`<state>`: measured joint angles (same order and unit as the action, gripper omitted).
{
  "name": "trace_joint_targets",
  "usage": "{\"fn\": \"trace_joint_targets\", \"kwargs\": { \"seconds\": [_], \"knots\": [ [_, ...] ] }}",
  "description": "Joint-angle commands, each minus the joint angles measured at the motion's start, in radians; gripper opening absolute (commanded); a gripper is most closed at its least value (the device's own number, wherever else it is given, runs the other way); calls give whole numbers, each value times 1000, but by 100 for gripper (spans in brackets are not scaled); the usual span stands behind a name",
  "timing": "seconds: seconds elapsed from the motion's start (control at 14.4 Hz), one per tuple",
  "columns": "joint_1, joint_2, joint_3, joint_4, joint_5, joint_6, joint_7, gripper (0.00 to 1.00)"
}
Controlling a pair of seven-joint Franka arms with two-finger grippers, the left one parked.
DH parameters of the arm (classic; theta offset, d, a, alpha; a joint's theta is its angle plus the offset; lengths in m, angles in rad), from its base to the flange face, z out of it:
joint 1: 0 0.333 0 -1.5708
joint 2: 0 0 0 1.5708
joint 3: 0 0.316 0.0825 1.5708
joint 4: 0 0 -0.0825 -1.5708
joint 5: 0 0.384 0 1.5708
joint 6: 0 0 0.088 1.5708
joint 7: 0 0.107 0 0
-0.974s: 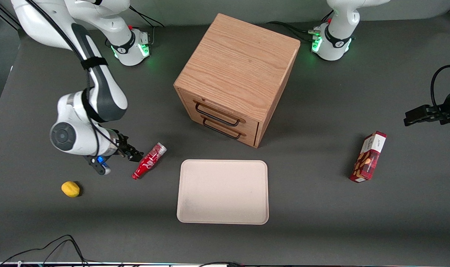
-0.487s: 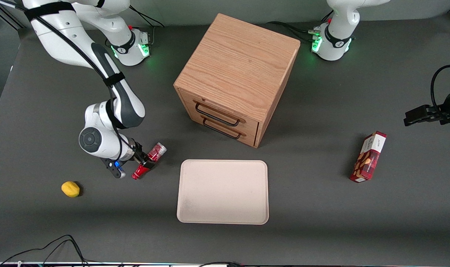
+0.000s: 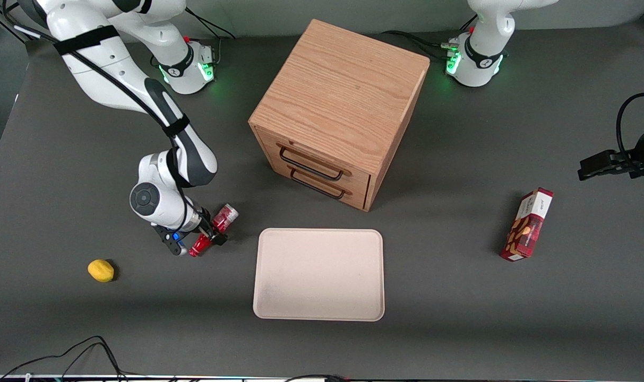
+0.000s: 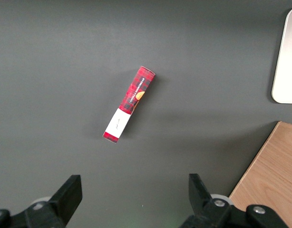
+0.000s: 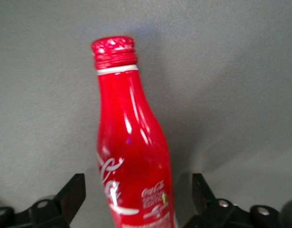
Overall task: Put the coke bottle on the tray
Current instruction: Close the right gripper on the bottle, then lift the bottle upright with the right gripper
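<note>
the gripper (image 3: 209,236) is sitting right over the middle of the coke bottle (image 3: 215,229), down low by the table (image 3: 460,329). its two fingers (image 5: 70,194) are standing apart, one on each side of the bottle, and they are not squeezing it. a second ago the gripper was waiting beside the bottle, nearer the working arm's end of the table; now it is straddling it. the bottle is lying in the same spot as before, on its side on the table, just beside the tray's (image 3: 318,274) corner and not on it. the tray, cream and flat, is lying in the middle of the table, close to the edge nearest the front camera.

the right wrist view is showing the bottle close up: the red cap, the shiny neck and the white writing, with grey table around it. the front view is hiding the bottle's middle under the gripper, so only the two ends are peeking out.

a wooden drawer box (image 3: 338,114) is standing farther from the front camera than the tray. a yellow lemon (image 3: 101,270) is lying near the working arm's end of the table. a red snack box (image 3: 527,224) is lying toward the parked arm's end. the left wrist view is showing that box from above, plus a corner of the tray and a bit of the wooden box.
</note>
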<state>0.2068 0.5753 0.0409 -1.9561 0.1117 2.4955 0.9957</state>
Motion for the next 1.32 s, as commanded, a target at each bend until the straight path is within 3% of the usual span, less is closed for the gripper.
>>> {"fn": "trace_joint_targets", "kwargs": {
  "seconds": [0.0,0.28,0.56,0.97,1.25],
  "knots": [
    [10,4,-1,5,-30,19,12,0],
    [10,-23,1,6,-37,-9,-2,0],
    [3,-168,1,55,-49,-220,-185,0],
    [3,-154,-3,545,-47,-761,-576,0],
    [16,-45,32,797,-38,-871,-660,0]
  ]
}}
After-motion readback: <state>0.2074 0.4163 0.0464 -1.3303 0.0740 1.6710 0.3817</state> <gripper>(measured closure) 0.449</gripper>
